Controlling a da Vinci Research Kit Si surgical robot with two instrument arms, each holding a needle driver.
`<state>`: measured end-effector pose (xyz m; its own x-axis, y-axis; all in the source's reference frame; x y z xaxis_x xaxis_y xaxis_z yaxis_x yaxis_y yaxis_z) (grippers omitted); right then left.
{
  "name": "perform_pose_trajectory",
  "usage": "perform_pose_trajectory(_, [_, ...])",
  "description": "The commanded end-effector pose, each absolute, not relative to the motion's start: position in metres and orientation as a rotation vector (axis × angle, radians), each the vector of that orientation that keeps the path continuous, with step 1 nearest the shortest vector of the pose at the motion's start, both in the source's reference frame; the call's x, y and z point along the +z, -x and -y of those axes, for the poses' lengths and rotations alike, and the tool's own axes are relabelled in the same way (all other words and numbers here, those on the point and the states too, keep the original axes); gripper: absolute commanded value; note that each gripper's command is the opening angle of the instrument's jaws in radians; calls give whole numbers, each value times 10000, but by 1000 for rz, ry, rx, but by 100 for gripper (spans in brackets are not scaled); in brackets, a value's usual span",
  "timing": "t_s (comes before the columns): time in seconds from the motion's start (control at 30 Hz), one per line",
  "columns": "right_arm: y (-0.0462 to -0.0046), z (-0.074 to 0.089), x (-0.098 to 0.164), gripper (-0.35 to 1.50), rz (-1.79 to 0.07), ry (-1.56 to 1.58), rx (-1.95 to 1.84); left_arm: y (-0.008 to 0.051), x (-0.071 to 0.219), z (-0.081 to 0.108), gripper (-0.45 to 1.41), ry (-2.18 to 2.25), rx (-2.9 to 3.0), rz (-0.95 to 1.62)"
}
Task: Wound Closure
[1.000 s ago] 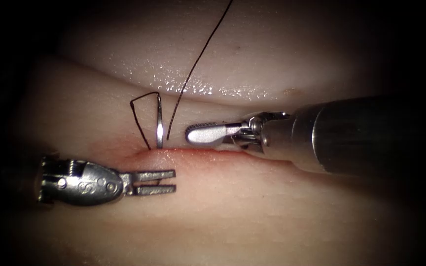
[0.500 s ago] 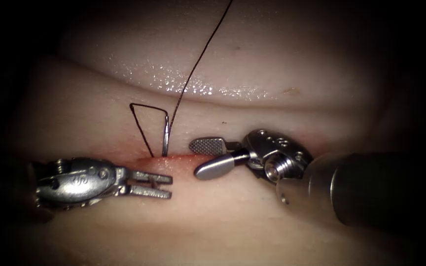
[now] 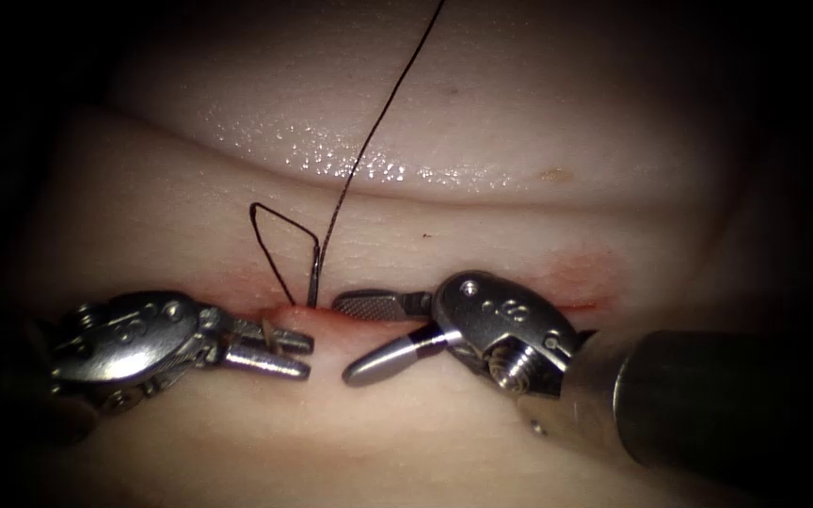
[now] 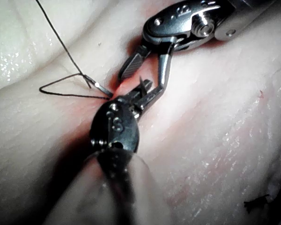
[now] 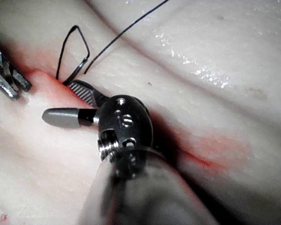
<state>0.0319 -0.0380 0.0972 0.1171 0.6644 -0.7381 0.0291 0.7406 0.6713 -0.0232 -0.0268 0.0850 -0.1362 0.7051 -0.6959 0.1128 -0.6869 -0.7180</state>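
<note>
I am working two hands over the tissue [image 3: 444,122]. My right hand [image 3: 355,329] is sitting with its jaws spread wide and pinching nothing, one jaw lying along the cut [image 3: 576,306] and the other angling down over the near lip. My left hand [image 3: 298,353] is lying on the near lip at the cut's left end, its jaws slightly parted; the needle's tip is showing between them, and I cannot tell whether they are gripping tissue too. Just above and between the two hands, the needle [image 3: 313,277] is standing nearly upright with its lower end sunk in the tissue at the cut and its tail end free. My left hand is holding it near its tip. The dark thread [image 3: 378,113] is leaving that tail end, bending into a small triangle to the left, while a long strand is rising away. My worry is that the open right jaw, so near the needle, could knock it sideways or snag the thread. Red fluid [image 3: 581,273] is staining the cut's edges.
</note>
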Motion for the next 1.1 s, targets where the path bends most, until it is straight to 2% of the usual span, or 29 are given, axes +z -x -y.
perform_pose_trajectory(0.03, [-326, 386, 975, 143, -1397, -621, 504, 237, 855, 274, -45, 1711, 1870, 920])
perform_pose_trajectory(0.53, [-327, 368, 928, 140, -1436, -566, 453, 235, 859, 271, -45, 1718, 1864, 947])
perform_pose_trajectory(0.67, [-329, 385, 938, 133, -1434, -551, 435, 235, 858, 271, -45, 1720, 1864, 950])
perform_pose_trajectory(0.7, [-328, 390, 943, 125, -1434, -546, 428, 234, 857, 272, -45, 1720, 1864, 952])
perform_pose_trajectory(0.77, [-328, 397, 951, 88, -1432, -536, 420, 234, 856, 273, -45, 1721, 1863, 954])
perform_pose_trajectory(0.8, [-327, 399, 952, 51, -1436, -549, 413, 234, 855, 273, -45, 1721, 1863, 954])
perform_pose_trajectory(0.83, [-327, 402, 953, -8, -1442, -560, 399, 234, 855, 273, -45, 1721, 1863, 955])
perform_pose_trajectory(0.87, [-328, 403, 954, -35, -1441, -561, 395, 234, 854, 274, -45, 1721, 1863, 955])
perform_pose_trajectory(1.1, [-327, 401, 952, -35, -1471, -557, 412, 236, 852, 274, -45, 1722, 1861, 956])
